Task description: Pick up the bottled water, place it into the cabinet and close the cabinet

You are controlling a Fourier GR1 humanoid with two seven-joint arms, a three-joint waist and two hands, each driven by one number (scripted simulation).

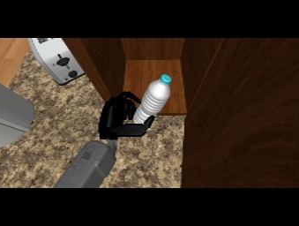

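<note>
At the mouth of the open cabinet (142, 70), the left hand (117, 118) curls its fingers (127, 98) round the lower part of the bottled water (155, 99), tilting it cap-first over the shelf, likely to slide it inside. A toaster (59, 59) stands clear on the counter (47, 132); the open door (249, 114) crowds the right side.

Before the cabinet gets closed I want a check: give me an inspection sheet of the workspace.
Surface: speckled counter.
Job's things: bottled water upright, blue cap, at the front edge of the open cabinet shelf; cannot tell whether it rests there.
Clutter: toaster far left; grey rounded object at the left edge, unidentified.
Hands: left hand curled round the bottle's lower part; right hand not in view.
Cables: nothing seen.
Surroundings: dark wooden panel at right, probably the open cabinet door.
</note>
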